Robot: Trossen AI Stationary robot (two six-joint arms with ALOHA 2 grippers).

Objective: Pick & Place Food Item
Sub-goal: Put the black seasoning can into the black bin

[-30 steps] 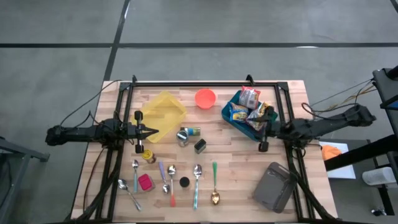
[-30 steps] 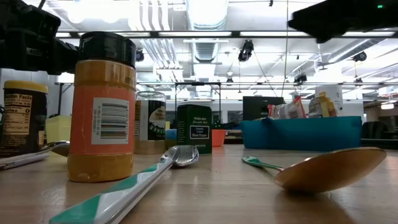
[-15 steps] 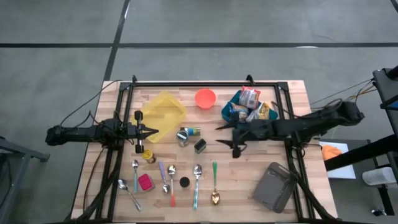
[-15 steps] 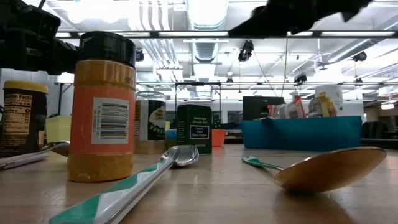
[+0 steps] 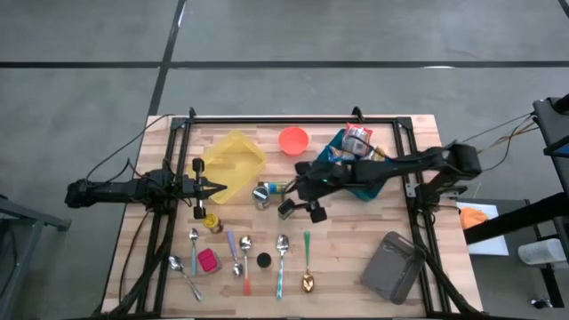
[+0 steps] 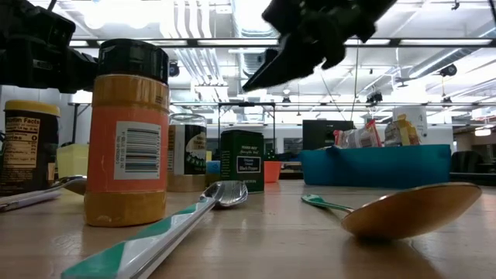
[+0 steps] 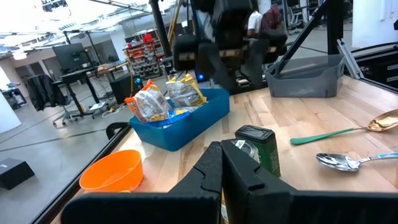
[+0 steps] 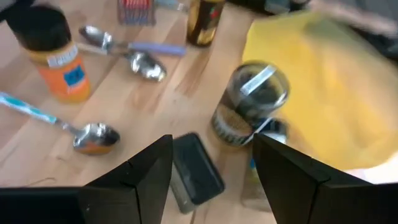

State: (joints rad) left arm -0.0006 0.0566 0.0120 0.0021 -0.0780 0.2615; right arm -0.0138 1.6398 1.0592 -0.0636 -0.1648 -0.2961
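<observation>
since a second ago my right arm has swung from beside the blue bin [image 5: 336, 169] across the wooden table [image 5: 356, 240] toward its middle. now it stretches long and low over the bin, elbow out by the table's right edge, wrist pointing left. my right gripper [image 5: 300, 199] hangs above the small dark green tin [image 5: 286, 209] and beside the glass jar [image 5: 262, 196], fingers spread apart with nothing between them; from the wrist i look down past both fingers at the tin and jar. my left arm lies flat along the table's left side, its left gripper [image 5: 218, 188] pressed together at the yellow container [image 5: 233, 156]. the snack packets [image 5: 356, 140] sit in the blue bin, under my right forearm.
</observation>
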